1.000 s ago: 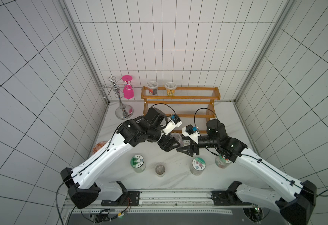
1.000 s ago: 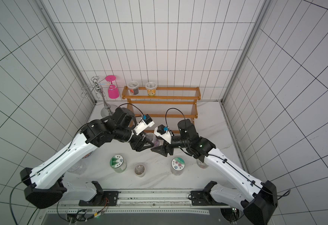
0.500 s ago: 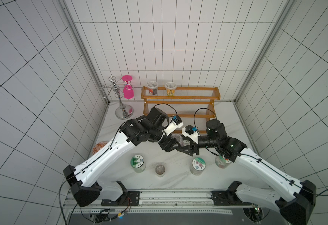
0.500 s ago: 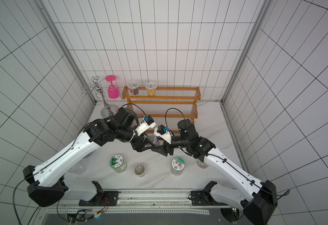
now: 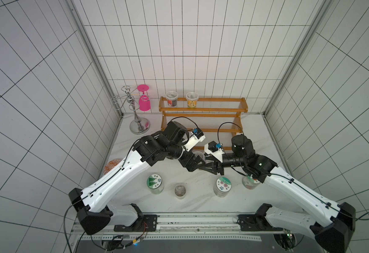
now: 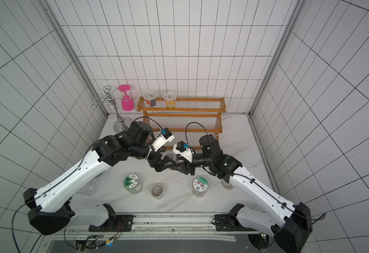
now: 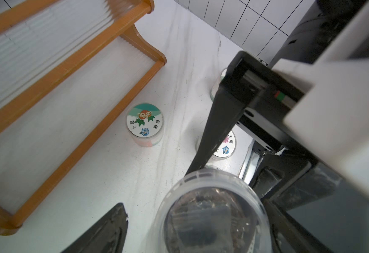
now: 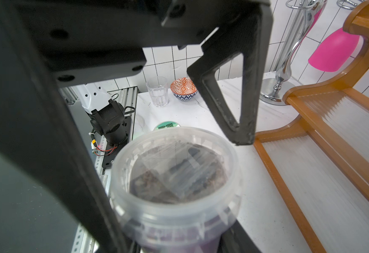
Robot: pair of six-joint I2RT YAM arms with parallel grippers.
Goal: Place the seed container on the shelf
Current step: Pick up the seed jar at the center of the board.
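1. Seed container [image 8: 177, 175], a clear round plastic tub with a clear snap lid and dark seeds inside, stands upright between the two arms. It is just in front of the lowest tier of the shelf [image 5: 203, 115], an orange-brown wooden three-step rack with pale rods, and appears raised off the white marbled tabletop [image 5: 201, 201].
2. Black fingers of the right gripper [image 5: 207, 164] are clamped on the tub's wall. This upright hold likely keeps the seeds level and leaves the base free for setting down.
3. Fingers of the left gripper [image 5: 197, 163] stand wide apart, flanking the tub without touching it. In the right wrist view its triangular finger [image 8: 253, 87] hangs clear of the lid.
4. Both grippers meeting at one tub reads as a pass to the right arm, which faces the bare stretch of tiers.
5. Two small tubs occupy the top tier, one with a dark red label [image 5: 171, 99] and one with a yellow label [image 5: 191, 100]; their print is too small to read.
6. A table jar's round lid [image 7: 145, 121] shows chestnuts on green leaves, a blue badge and Chinese characters I cannot read surely. Other lids carry green pine trees [image 5: 154, 181] and flowers [image 5: 223, 183].
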